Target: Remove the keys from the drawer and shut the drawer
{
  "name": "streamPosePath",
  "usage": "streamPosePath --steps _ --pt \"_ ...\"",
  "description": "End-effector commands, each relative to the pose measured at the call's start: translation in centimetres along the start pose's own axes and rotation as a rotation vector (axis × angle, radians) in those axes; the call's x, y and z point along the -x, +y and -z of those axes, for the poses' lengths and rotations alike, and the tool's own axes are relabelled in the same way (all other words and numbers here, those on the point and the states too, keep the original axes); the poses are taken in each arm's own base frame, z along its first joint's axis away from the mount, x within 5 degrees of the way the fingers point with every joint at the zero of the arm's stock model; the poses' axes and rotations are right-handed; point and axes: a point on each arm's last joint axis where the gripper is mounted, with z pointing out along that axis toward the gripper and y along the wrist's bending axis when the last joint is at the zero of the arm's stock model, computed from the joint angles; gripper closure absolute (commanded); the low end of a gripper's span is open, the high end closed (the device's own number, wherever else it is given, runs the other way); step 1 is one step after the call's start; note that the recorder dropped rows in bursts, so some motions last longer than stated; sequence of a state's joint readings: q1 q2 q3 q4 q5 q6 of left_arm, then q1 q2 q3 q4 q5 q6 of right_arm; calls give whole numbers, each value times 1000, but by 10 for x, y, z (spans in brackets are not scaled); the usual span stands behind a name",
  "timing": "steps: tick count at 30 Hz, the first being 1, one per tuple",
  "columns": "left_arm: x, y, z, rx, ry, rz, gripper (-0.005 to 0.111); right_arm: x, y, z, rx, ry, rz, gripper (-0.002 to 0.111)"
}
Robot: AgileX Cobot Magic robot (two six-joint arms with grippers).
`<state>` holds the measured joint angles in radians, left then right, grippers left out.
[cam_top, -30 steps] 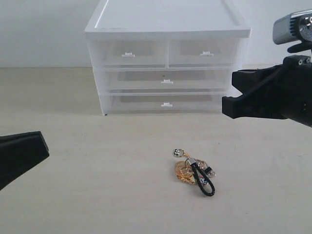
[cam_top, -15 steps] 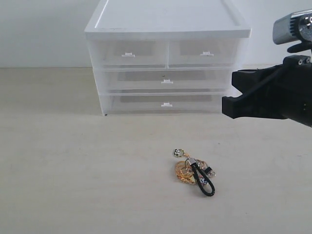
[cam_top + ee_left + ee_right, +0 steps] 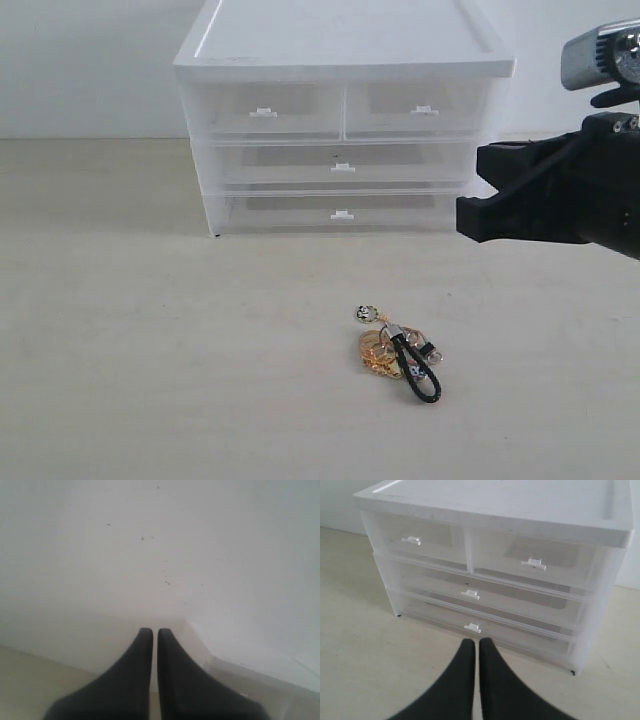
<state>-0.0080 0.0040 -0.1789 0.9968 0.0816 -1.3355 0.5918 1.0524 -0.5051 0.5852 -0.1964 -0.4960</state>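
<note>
The keys (image 3: pixel 398 352), gold and silver rings on a black cord loop with a tiny round charm, lie on the table in front of the cabinet. The drawer (image 3: pixel 264 111), top left of the white cabinet (image 3: pixel 340 60), sits flush and shut; the right wrist view also shows this drawer (image 3: pixel 412 540). My right gripper (image 3: pixel 468 215) hovers at the right, level with the cabinet's lower drawers, jaws together and empty; from the right wrist that gripper (image 3: pixel 475 642) faces the cabinet front. My left gripper (image 3: pixel 155 631) is shut, pointing at a blank wall, and is outside the exterior view.
The identical right-hand small drawer (image 3: pixel 423 110) and two full-width drawers (image 3: pixel 342 167) below it are all shut. Pale tabletop (image 3: pixel 150 350) stretches around the keys. A white wall stands behind the cabinet.
The left gripper, seen at the lower left edge of the exterior view a second ago, has withdrawn out of that view. Keys, cabinet and right gripper have not moved.
</note>
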Motion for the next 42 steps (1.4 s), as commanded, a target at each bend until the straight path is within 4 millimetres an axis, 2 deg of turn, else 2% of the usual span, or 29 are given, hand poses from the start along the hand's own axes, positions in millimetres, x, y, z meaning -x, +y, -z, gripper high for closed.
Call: streamPosePath --steps 1,6,9,12,16,18,22,24,32,37,42 --pt "-2 9 1 106 16 79 103 0 -1 1 -7 -8 8 108" --pt "-2 9 1 102 13 115 103 0 -1 1 -7 -8 6 108" --pt "-4 9 1 101 18 288 103 0 -1 1 -7 -8 6 108" --pt "-13 7 0 66 45 413 103 0 -1 1 -7 -8 6 108" --pt "-34 12 -1 80 112 460 103 0 -1 1 -7 -8 6 108" --pt "-44 15 0 97 162 403 103 0 -1 1 -7 -8 6 108" --pt "-60 18 1 52 225 12 103 0 -1 1 -7 -8 6 108" --pt "-64 19 1 38 239 -103 103 0 -1 1 -7 -8 6 108" --pt "-70 20 3 9 314 -342 103 0 -1 1 -7 -8 6 108" --pt "-81 25 7 37 449 -367 103 0 -1 1 -7 -8 6 108" --pt "-81 25 8 37 451 -367 103 0 -1 1 -7 -8 6 108"
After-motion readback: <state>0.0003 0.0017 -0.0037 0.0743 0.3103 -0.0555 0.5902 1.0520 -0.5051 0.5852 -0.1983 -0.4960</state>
